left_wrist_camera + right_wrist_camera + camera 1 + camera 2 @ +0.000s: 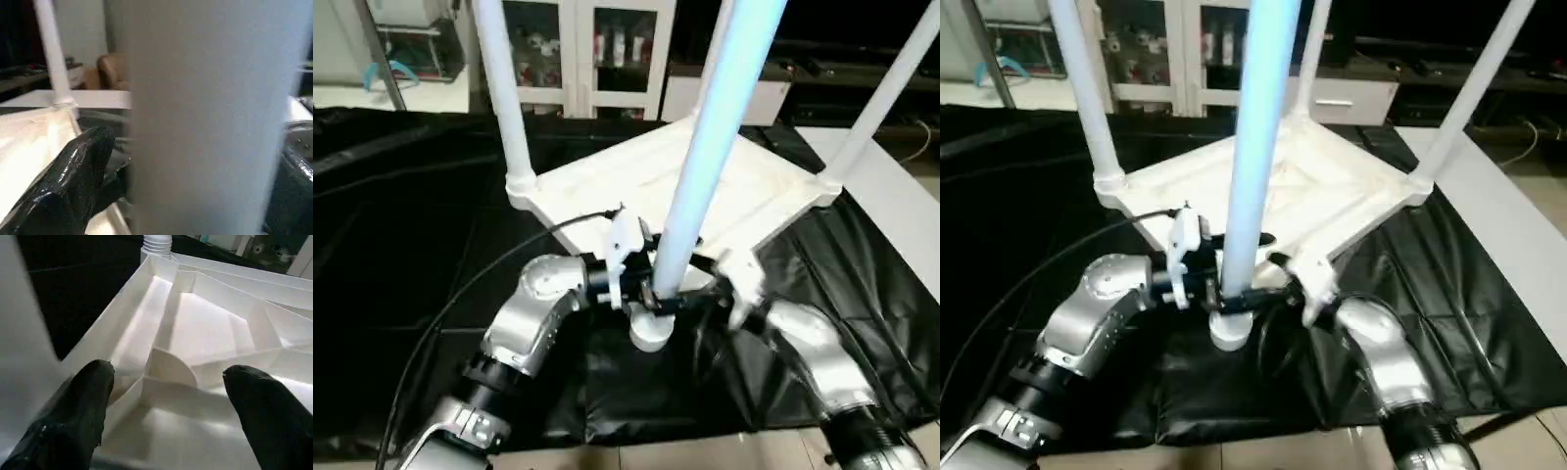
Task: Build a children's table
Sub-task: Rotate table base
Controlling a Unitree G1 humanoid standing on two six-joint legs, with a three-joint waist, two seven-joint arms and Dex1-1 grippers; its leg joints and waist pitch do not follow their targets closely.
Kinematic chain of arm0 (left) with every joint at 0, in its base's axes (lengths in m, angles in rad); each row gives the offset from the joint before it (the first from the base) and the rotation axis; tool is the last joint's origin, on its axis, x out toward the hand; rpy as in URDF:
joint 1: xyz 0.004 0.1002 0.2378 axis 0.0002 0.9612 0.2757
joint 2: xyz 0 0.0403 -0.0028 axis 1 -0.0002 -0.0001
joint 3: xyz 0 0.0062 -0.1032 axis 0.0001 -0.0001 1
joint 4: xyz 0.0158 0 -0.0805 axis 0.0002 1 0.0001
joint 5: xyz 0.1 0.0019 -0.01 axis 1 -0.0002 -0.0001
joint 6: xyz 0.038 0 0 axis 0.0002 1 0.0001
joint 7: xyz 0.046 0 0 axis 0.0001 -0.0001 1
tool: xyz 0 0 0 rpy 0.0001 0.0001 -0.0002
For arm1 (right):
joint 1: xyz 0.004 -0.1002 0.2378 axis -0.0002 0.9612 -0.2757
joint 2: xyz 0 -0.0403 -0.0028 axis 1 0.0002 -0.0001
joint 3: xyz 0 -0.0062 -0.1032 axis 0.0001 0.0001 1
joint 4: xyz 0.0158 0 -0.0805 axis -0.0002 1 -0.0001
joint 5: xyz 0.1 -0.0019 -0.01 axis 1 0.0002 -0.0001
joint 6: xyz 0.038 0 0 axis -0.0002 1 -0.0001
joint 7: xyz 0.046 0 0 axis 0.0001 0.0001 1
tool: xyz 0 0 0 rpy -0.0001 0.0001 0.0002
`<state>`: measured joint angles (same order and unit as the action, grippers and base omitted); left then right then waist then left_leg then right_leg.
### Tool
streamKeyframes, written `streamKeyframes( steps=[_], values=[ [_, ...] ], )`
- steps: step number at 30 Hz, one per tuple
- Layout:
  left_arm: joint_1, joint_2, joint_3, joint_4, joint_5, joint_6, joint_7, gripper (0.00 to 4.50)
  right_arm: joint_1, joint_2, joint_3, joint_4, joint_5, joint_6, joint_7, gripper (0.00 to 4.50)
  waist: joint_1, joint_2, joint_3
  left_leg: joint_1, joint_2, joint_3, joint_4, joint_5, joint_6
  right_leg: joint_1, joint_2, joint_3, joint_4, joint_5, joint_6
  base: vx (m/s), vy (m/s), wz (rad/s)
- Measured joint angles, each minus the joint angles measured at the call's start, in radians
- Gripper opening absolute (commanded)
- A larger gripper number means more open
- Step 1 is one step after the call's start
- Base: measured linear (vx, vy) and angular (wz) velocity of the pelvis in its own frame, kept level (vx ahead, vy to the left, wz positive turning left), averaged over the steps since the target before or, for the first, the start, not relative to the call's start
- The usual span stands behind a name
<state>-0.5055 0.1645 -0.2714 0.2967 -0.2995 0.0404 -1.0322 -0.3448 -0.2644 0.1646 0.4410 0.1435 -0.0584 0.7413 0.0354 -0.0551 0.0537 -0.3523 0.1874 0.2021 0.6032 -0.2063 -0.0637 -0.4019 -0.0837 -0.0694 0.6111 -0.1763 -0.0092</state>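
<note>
Table (705,186) inverted, leg (705,157) socketed.

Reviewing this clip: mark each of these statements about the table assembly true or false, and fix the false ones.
1. The table top lies upside down on a black cloth. True.
2. No leg stands in a corner socket yet. False: several legs stand up from the corners, such as the far left leg.
3. Both end effectors are at the nearest leg, low down by its socket. True.
4. The right end effector has its fingers pressed together. False: they stand wide apart.
5. The table top's underside is smooth. False: raised ribs cross it.
</note>
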Motion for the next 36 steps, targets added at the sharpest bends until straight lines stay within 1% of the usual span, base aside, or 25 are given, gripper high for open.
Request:
streamKeyframes(
  steps=[2, 4, 6, 9, 11, 14, 16, 20, 22, 23, 27, 29, 31, 36],
  values=[
    [0.000, 0.000, 0.009, 0.009, 0.002, -0.019, 0.008, 4.47, -0.009, 0.005, -0.005, 0.001, -0.001, 0.012, -0.017, 3.97, 0.001, 0.000, 0.000, -0.001, 0.000, 0.000, 0.000, 0.000, 0.000, 0.000, 0.000, 0.000, -0.001, 0.000, 0.000, 0.000, 0.000, 0.00],
    [-0.003, 0.001, 0.020, 0.018, 0.004, -0.030, 0.023, 4.47, -0.013, 0.019, -0.027, 0.001, 0.004, 0.023, -0.060, 3.97, 0.003, 0.000, 0.000, -0.003, 0.000, 0.000, 0.000, 0.000, 0.000, -0.002, 0.000, 0.000, -0.001, 0.000, 0.000, 0.000, 0.000, 0.00],
    [-0.012, 0.004, 0.029, 0.031, 0.011, -0.046, 0.038, 4.47, -0.036, 0.023, -0.060, 0.012, 0.011, 0.047, -0.128, 3.97, 0.004, 0.000, 0.000, -0.003, 0.000, 0.000, 0.000, 0.000, 0.001, -0.003, 0.000, 0.000, 0.000, 0.000, 0.000, 0.000, 0.000, 0.00],
    [-0.015, 0.007, 0.035, 0.044, 0.020, -0.055, 0.043, 4.47, -0.099, 0.004, -0.156, 0.055, 0.016, 0.068, -0.248, 3.97, 0.005, 0.001, 0.000, -0.002, 0.000, 0.001, 0.001, 0.001, 0.001, -0.002, 0.000, 0.001, 0.000, 0.001, -0.002, 0.000, 0.000, 0.00],
    [-0.015, 0.010, 0.034, 0.056, 0.023, -0.055, 0.041, 4.47, -0.138, -0.021, -0.204, 0.085, 0.015, 0.069, -0.326, 3.97, 0.004, 0.001, 0.000, -0.001, 0.000, 0.001, 0.000, 0.001, 0.001, -0.002, 0.000, 0.001, 0.000, 0.001, -0.002, 0.000, 0.000, 0.00],
    [-0.016, 0.012, 0.035, 0.061, 0.023, -0.058, 0.034, 4.47, -0.170, -0.048, -0.246, 0.165, -0.001, 0.077, -0.450, 3.97, 0.004, 0.001, 0.000, -0.001, 0.000, 0.001, 0.000, 0.002, 0.000, -0.002, 0.001, 0.001, 0.000, 0.001, -0.001, 0.000, 0.000, 0.00],
    [-0.016, 0.012, 0.035, 0.063, 0.022, -0.059, 0.031, 4.47, -0.172, -0.065, -0.260, 0.208, -0.016, 0.082, -0.504, 3.97, 0.005, 0.000, 0.000, -0.002, 0.000, 0.001, 0.000, 0.001, 0.001, -0.003, 0.001, 0.001, 0.000, 0.001, -0.001, 0.000, 0.000, 0.00],
    [-0.016, 0.018, 0.036, 0.074, 0.023, -0.064, 0.030, 4.47, -0.208, -0.088, -0.271, 0.294, -0.055, 0.129, -0.588, 3.97, -0.004, 0.001, 0.000, -0.002, 0.000, 0.002, 0.000, 0.002, 0.001, -0.004, 0.001, 0.001, 0.001, 0.001, -0.001, 0.000, 0.000, 0.00],
    [-0.016, 0.018, 0.037, 0.077, 0.023, -0.064, 0.030, 4.47, -0.225, -0.091, -0.271, 0.329, -0.071, 0.144, -0.602, 3.97, -0.004, 0.000, 0.000, -0.002, 0.001, 0.002, 0.000, 0.002, 0.000, -0.004, 0.001, 0.001, 0.001, 0.001, -0.001, 0.000, 0.000, 0.00],
    [-0.017, 0.021, 0.037, 0.077, 0.023, -0.064, 0.030, 4.47, -0.252, -0.088, -0.271, 0.379, -0.072, 0.147, -0.603, 3.97, -0.005, 0.001, 0.000, -0.002, 0.001, 0.002, 0.000, 0.002, 0.000, -0.004, 0.001, 0.001, 0.001, 0.001, -0.001, 0.000, 0.000, 0.00],
    [-0.017, 0.028, 0.040, 0.075, 0.022, -0.061, 0.015, 4.47, -0.321, -0.055, -0.264, 0.511, -0.070, 0.137, -0.553, 3.97, -0.008, 0.001, 0.000, -0.002, 0.002, 0.002, 0.000, 0.002, 0.000, -0.005, 0.003, 0.001, 0.002, 0.001, -0.001, 0.000, 0.000, 0.00],
    [-0.017, 0.034, 0.039, 0.073, 0.020, -0.055, 0.008, 4.47, -0.349, -0.041, -0.261, 0.550, -0.067, 0.127, -0.523, 3.97, -0.006, 0.001, 0.000, -0.003, 0.002, 0.002, 0.000, 0.002, 0.000, -0.005, 0.003, 0.001, 0.002, 0.001, -0.001, 0.000, 0.000, 0.00],
    [-0.017, 0.035, 0.039, 0.070, 0.020, -0.051, 0.005, 4.47, -0.372, -0.041, -0.246, 0.583, -0.078, 0.119, -0.519, 3.97, -0.004, 0.000, 0.000, -0.003, 0.003, 0.002, 0.000, 0.002, 0.000, -0.005, 0.003, 0.001, 0.002, 0.001, -0.001, 0.000, 0.000, 0.00],
    [-0.011, 0.066, 0.041, 0.025, 0.018, -0.020, -0.009, 4.47, -0.434, -0.039, -0.235, 0.681, -0.113, 0.096, -0.524, 3.97, -0.004, 0.000, 0.000, -0.002, 0.003, 0.002, 0.000, 0.002, 0.000, -0.005, 0.004, 0.002, 0.003, 0.001, -0.002, 0.000, 0.000, 0.00]
  ],
)
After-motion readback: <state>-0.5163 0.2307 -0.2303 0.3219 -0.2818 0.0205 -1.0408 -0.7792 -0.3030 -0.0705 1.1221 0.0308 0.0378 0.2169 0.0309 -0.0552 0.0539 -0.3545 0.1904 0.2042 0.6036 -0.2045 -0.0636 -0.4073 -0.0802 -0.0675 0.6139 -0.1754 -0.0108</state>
